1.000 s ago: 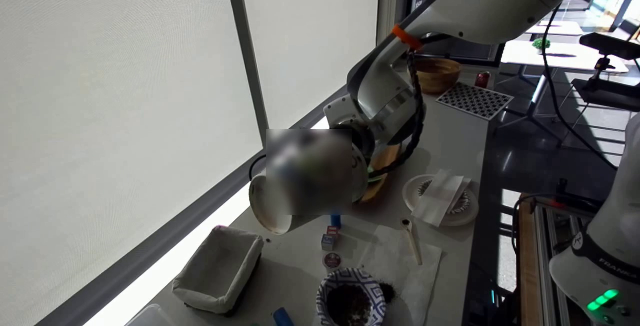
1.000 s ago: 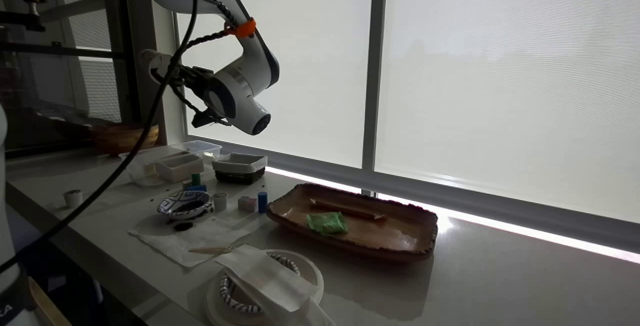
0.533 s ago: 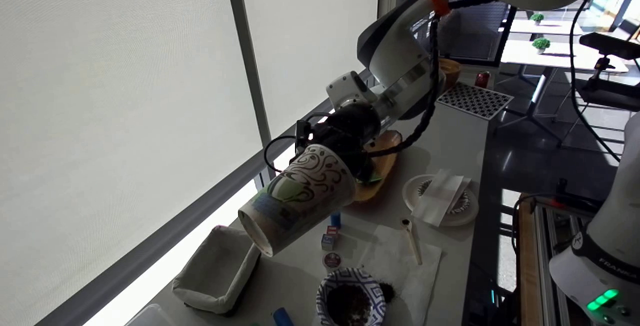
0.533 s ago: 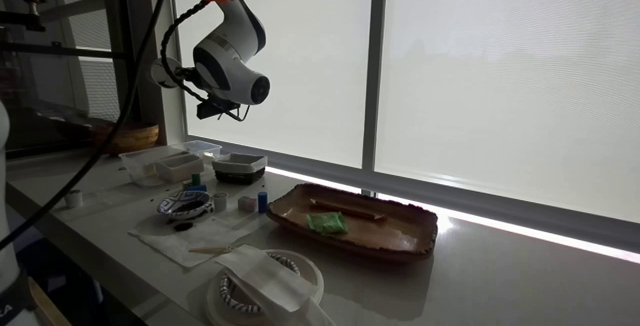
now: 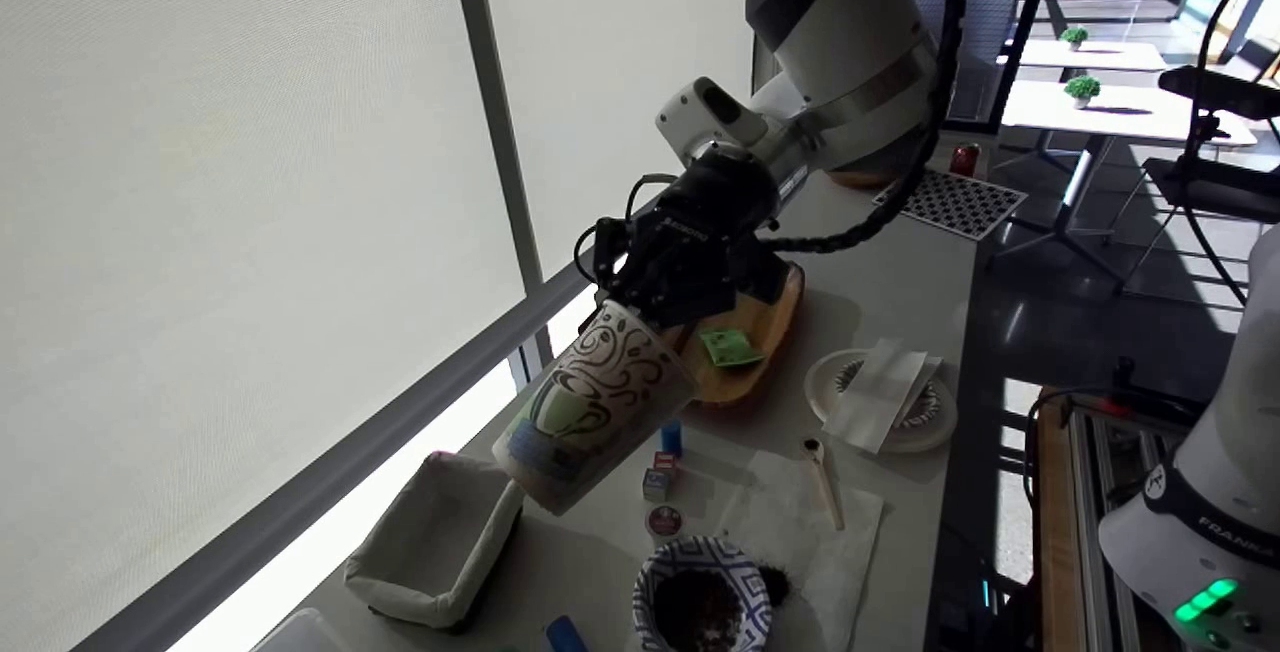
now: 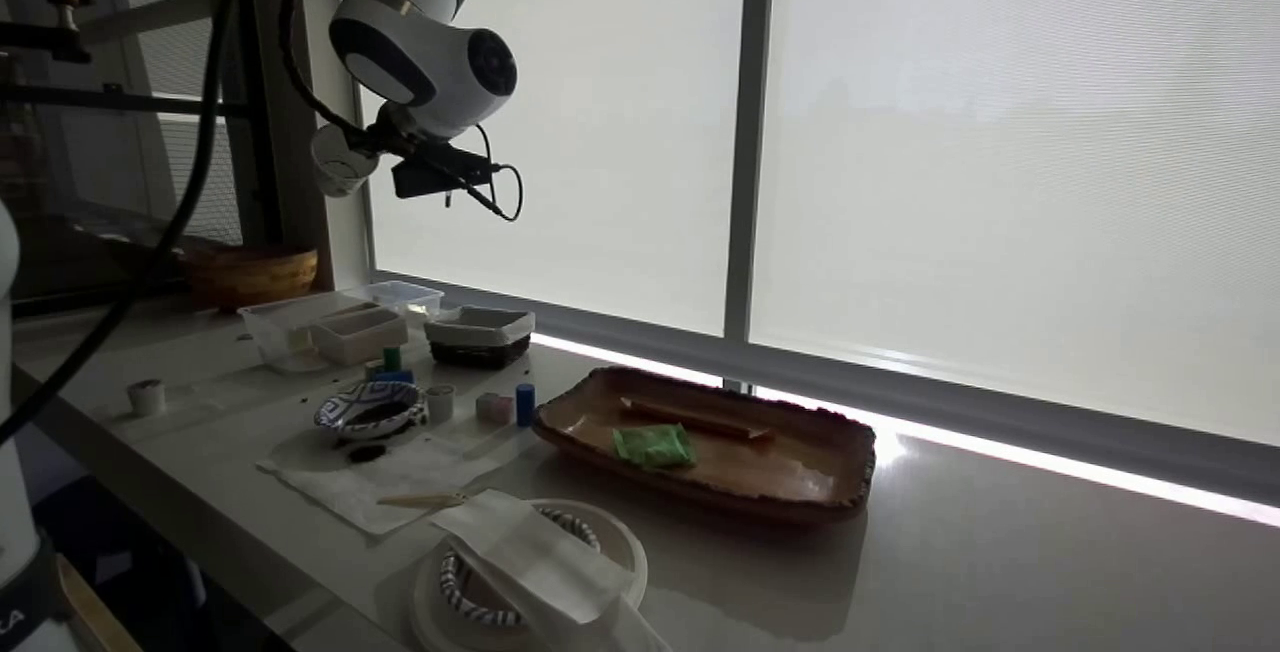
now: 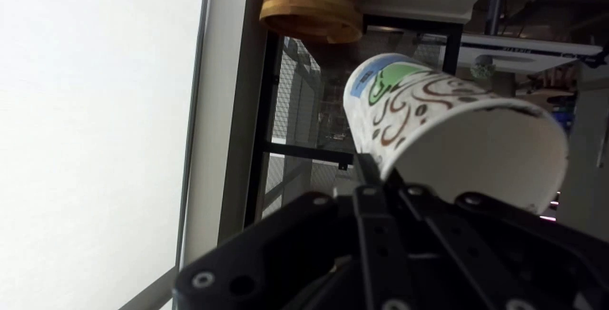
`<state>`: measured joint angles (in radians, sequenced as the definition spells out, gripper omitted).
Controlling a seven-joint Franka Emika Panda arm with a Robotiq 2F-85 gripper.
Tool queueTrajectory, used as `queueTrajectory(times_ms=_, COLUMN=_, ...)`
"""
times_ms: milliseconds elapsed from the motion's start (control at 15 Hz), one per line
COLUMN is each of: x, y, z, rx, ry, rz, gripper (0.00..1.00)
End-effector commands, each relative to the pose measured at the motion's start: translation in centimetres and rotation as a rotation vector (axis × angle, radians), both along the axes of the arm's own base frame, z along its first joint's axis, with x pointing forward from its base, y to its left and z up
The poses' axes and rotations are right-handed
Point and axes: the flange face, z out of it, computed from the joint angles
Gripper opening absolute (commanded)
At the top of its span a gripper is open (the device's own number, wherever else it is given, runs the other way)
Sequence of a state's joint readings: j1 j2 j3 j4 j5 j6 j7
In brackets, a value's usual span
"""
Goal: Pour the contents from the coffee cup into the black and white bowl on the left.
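Observation:
The coffee cup is a paper cup with brown swirls and a green mug print. My gripper is shut on its rim and holds it high above the table, tilted with its base down. It also shows in an exterior view. In the wrist view the fingertips pinch the rim of the cup. The visible inside wall is pale; its bottom is hidden. The black and white bowl stands on the table with dark grounds in it, and also shows in an exterior view.
Dark grounds lie beside the bowl on a paper sheet with a spoon. A lined basket, small pods and boxes, a wooden tray and a plate with a patterned rim stand around.
The gripper has turned at about the same height. The cup has turned from nearly level, base facing an exterior camera, to base pointing lower. The gripper has kept hold of it. The bowl has not moved.

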<state>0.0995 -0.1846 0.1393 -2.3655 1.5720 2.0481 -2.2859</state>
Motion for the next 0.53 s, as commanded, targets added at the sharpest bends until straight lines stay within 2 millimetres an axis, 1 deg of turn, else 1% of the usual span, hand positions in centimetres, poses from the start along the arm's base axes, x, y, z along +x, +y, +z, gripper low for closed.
queueTrajectory(times_ms=0, x=-1.21, y=0.30, z=0.98, rx=-0.178, ry=0.063, rz=-0.045, gripper=0.01)
queueTrajectory(times_ms=267, x=-1.49, y=0.71, z=0.86, rx=-0.369, ry=0.153, rz=-0.068, gripper=0.01)
queueTrajectory(times_ms=467, x=-1.70, y=0.86, z=0.37, rx=-0.510, ry=0.234, rz=-0.076, gripper=0.01)
